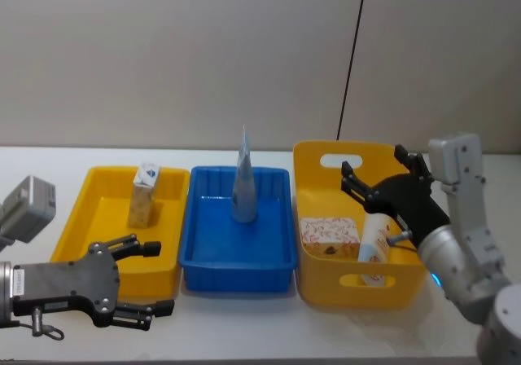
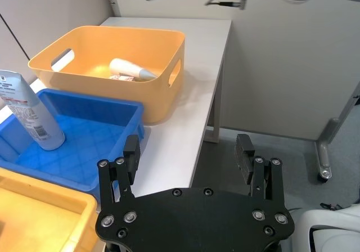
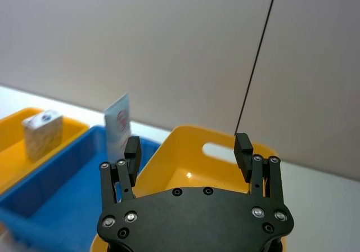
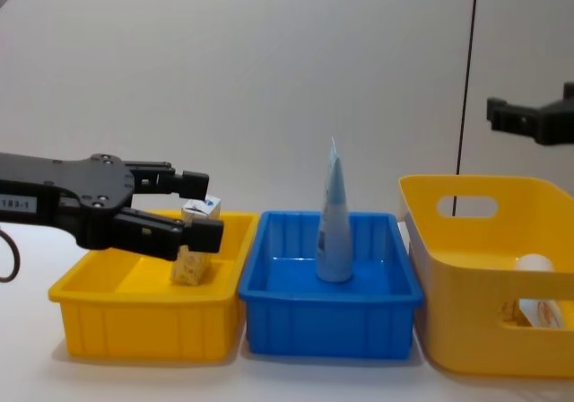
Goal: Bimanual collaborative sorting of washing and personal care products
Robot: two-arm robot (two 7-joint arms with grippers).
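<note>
- Right gripper [image 1: 370,187]: jaws wide, empty, poised above the deep bin [image 1: 319,285]; white box [image 1: 330,236] and a white tube [image 1: 373,247] lie beneath it, seemingly awaiting sorting.
- Left gripper [image 1: 145,277]: jaws wide, empty; yellowish carton [image 1: 145,194] stands just beyond it, pale-blue pouch [image 1: 244,184] farther along.

Pretty much the only readable bit is a white sticker on the left arm [image 4: 36,203] in the chest view, something like "183-1". The pale-blue pouch [image 2: 31,117] has print but it's too tiny to read.
</note>
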